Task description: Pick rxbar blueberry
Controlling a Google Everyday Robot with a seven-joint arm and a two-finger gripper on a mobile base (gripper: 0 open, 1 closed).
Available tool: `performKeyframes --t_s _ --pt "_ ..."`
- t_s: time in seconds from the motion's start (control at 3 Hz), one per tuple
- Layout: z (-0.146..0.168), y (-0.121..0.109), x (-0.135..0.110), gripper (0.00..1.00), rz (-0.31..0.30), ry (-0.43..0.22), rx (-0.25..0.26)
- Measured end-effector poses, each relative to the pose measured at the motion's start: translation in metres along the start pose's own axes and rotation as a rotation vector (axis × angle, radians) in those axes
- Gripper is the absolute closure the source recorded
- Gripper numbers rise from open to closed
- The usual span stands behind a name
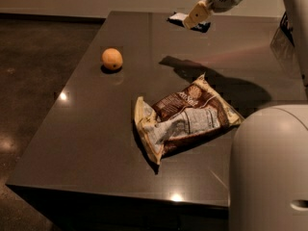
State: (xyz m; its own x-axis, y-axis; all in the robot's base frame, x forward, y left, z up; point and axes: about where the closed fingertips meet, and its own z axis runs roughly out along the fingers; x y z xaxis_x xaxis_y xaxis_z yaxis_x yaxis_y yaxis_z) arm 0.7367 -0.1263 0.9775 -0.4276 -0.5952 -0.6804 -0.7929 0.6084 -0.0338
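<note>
The gripper (193, 19), cream-fingered on a white arm, hangs at about 1 o'clock in the view, above the far end of the dark glossy bench (91, 129). Its jaws are closed on the rxbar blueberry (179, 18), a small flat bar in a dark blue wrapper with a white panel. The bar is clear of the surface, and its shadow (180, 64) lies well apart below.

The grip looks to sit near the middle, with the bar sticking out on both sides of the fingers. The main risk is the slick wrapper pivoting or sliding out under a quick swing. A fall would likely land it near that shadow, at 12 o'clock from the large crinkled brown-and-cream snack bag (185, 117). The round orange fruit (112, 59), at 10 o'clock from the bag, seems out of harm's way.
</note>
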Motion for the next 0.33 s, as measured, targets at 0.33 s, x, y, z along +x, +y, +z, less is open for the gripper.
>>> performKeyframes --t_s 0.33 --pt "0.0001 0.0002 -0.0003 1.0 -0.002 0.0 0.0"
